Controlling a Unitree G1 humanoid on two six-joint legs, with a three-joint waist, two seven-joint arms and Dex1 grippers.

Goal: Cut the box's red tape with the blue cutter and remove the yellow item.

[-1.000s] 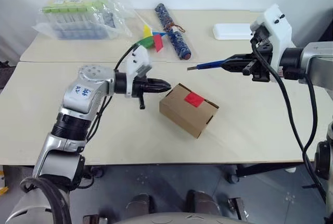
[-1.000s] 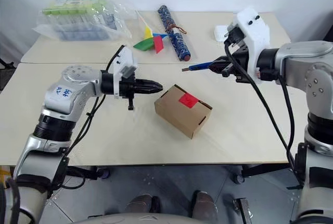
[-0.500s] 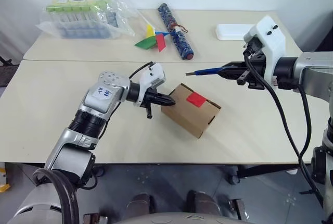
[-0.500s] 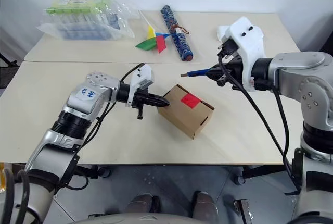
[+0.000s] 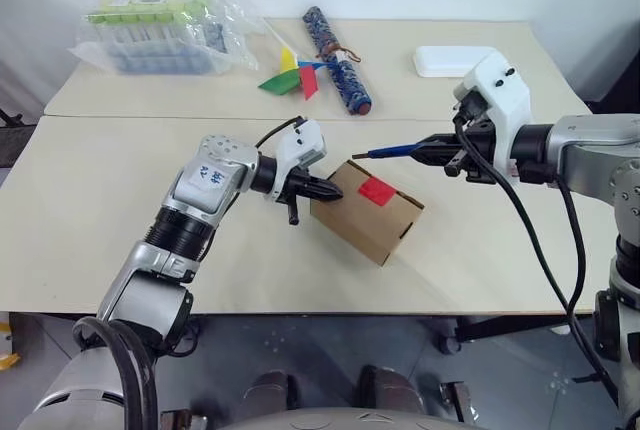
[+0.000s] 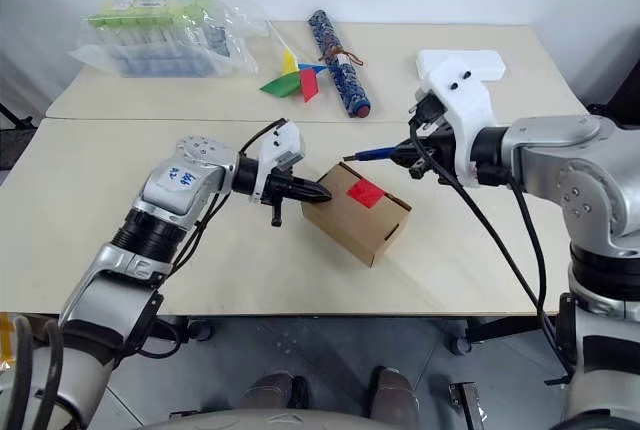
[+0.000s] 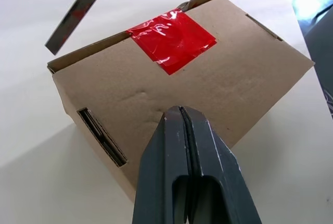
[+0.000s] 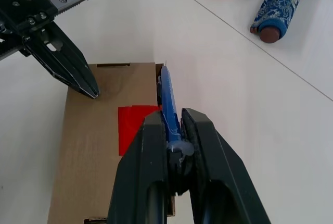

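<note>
While one brown cardboard box (image 5: 366, 210) lies on the table (image 5: 120, 200), one red tape square (image 5: 375, 189) sits on its top face. Left gripper (image 5: 335, 193) — fingers pressed together, empty — touches the box's top face toward the left end. Right gripper (image 5: 437, 148) clamps one blue cutter (image 5: 395, 150) — blade above the box.

A white sticker (image 5: 211, 175) on the left arm carries blue handwritten marks, possibly characters or digits, too small to make out. Nothing else bears readable text.
</note>
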